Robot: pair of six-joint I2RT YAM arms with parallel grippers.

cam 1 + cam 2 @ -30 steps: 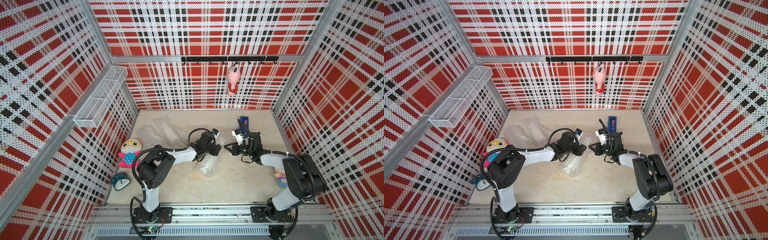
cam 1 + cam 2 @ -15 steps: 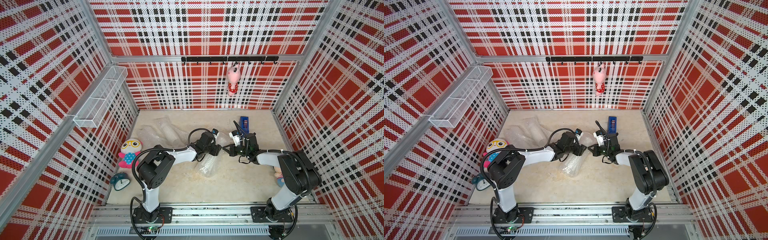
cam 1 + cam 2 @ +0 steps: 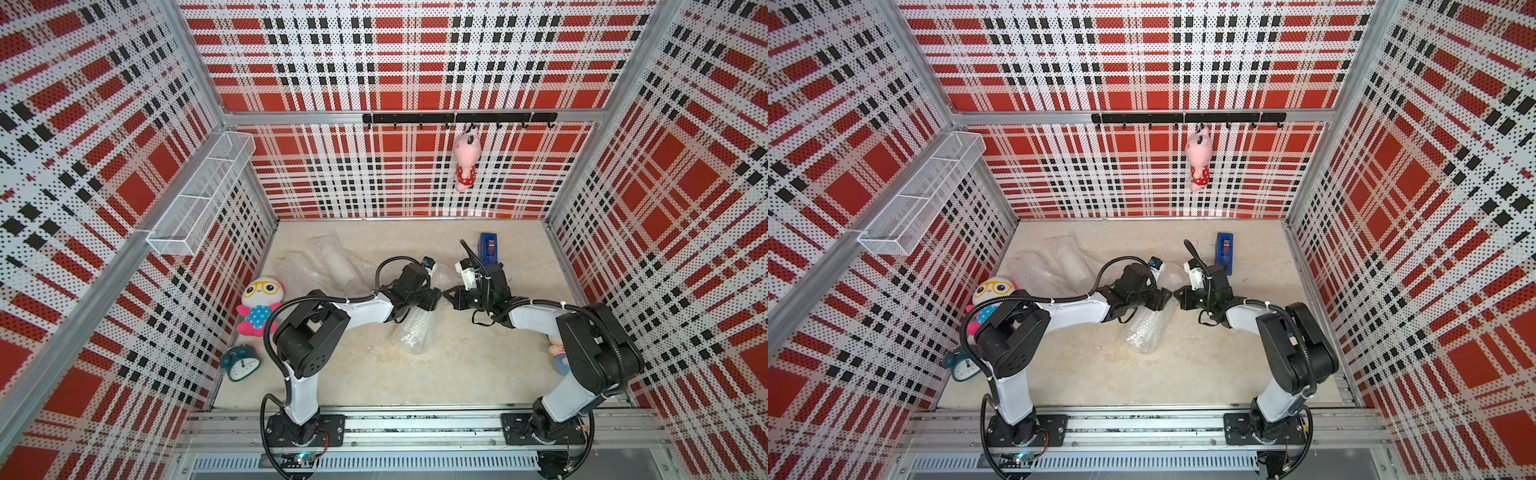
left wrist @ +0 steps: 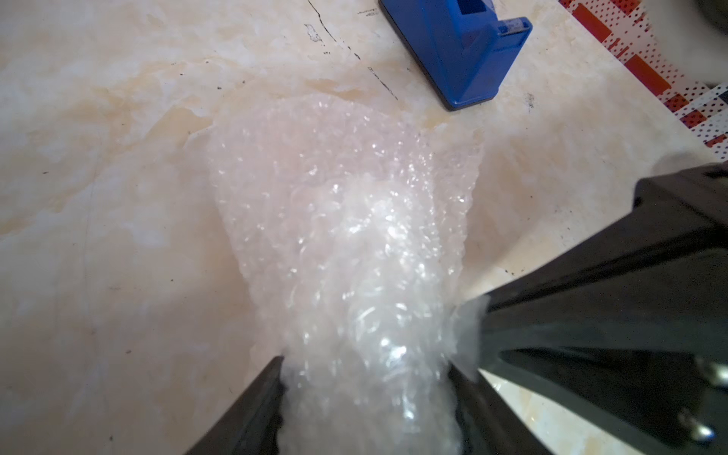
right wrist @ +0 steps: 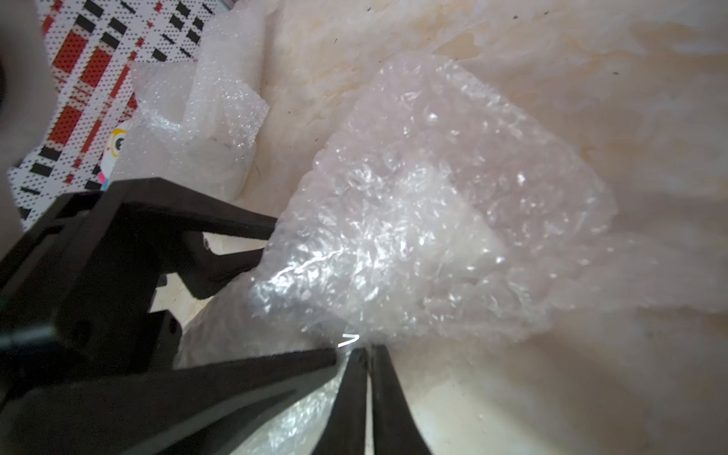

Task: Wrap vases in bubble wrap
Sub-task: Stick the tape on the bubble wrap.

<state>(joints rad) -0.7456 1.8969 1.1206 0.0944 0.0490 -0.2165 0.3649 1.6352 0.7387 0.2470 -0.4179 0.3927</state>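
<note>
No bare vases show; bubble wrap covers whatever it holds. My left gripper (image 4: 366, 366) is shut on a crinkly bubble-wrap bundle (image 4: 346, 220), one finger on each side. In the right wrist view the same bundle (image 5: 433, 212) fills the middle. My right gripper (image 5: 367, 348) has its fingers almost together, and the tips touch the bundle's edge, where a small bright sliver glints. In a top view the left gripper (image 3: 435, 296) and right gripper (image 3: 448, 296) meet tip to tip at mid-table. The held bundle (image 3: 411, 334) shows below them. More bubble wrap (image 3: 328, 266) is heaped at back left.
A blue tape dispenser (image 3: 488, 247) stands behind the right gripper. A plush toy with glasses (image 3: 258, 305) and a teal clock (image 3: 241, 363) sit by the left wall. A small toy (image 3: 559, 353) lies behind the right arm. A pink toy (image 3: 466, 164) hangs on the back wall.
My right gripper has swung left, away from the tape dispenser, until its tips reached the bundle in the left gripper. The left arm has stayed still.
</note>
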